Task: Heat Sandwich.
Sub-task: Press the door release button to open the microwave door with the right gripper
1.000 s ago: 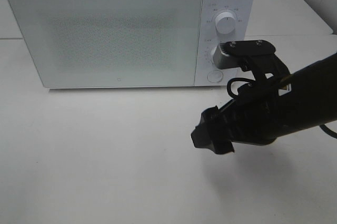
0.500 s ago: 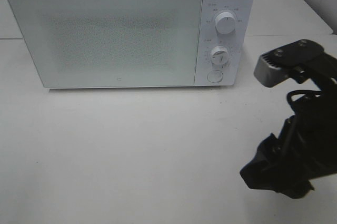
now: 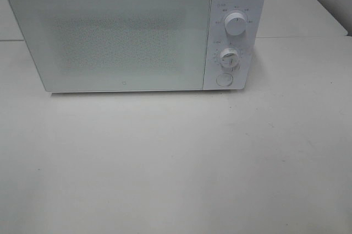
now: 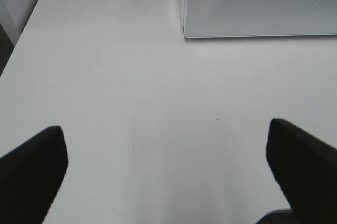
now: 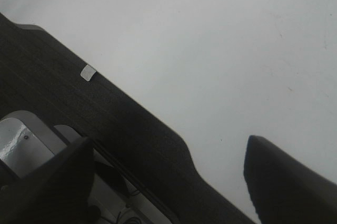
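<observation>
- No sandwich in any view, so cannot tell its place or its look.
- In the high view, just a white microwave (image 3: 121, 36) with its door shut, two knobs (image 3: 235, 25) and a round button (image 3: 223, 80), at the back of a white table (image 3: 165, 162).
- Lots of bare table in front of the microwave, from side to side.
- Left gripper (image 4: 164, 132) wide open over the table, holding nothing, black fingers (image 4: 31, 168) far apart.
- Only in the left wrist view: the table's edge (image 4: 38, 39) with a round corner, and a low corner of the microwave.
- Right gripper (image 5: 169, 145) open wide too, nothing held.
- Only in the right wrist view: a dark strip (image 5: 105, 113) beside the table, with a small pale tag (image 5: 88, 72) on it.
- Grippers seen only in the wrist views.
</observation>
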{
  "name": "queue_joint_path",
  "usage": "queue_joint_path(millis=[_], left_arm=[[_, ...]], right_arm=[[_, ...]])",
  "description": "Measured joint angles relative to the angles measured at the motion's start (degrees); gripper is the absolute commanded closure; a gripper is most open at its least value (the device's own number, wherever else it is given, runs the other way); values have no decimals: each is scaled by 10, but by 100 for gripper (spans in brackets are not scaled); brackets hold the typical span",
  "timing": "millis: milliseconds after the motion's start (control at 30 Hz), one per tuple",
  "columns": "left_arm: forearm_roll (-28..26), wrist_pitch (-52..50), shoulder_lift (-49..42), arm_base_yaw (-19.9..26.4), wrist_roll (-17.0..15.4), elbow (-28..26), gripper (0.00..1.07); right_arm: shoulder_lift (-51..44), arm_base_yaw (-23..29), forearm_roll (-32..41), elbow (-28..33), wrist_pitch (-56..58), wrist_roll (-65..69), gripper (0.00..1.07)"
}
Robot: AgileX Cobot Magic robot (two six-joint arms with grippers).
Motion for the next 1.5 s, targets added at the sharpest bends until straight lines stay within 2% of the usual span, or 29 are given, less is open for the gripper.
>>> queue_joint_path(millis=[200,267,333,367,467,767,1000,1500], left_arm=[[0,0,0,0,0,0,9],[0,0,0,0,0,0,9],[0,0,0,0,0,0,9],[0,0,0,0,0,0,9],[0,0,0,0,0,0,9],[0,0,0,0,0,0,9],[0,0,0,0,0,0,9],[0,0,0,0,0,0,9]], right_arm=[[-62,-9,-3,0,38,11,31],[-81,-29,-10,0,44,15,31],[-114,-72,-23,0,50,19,31],[-114,-72,-23,0,50,19,31],[-163,-135,-46,0,53,23,31],[-249,-225,-113,26,45,29,31],[-299,-287,-115,68,14,31,31],[-299,-297,-115,69,5,31,31]])
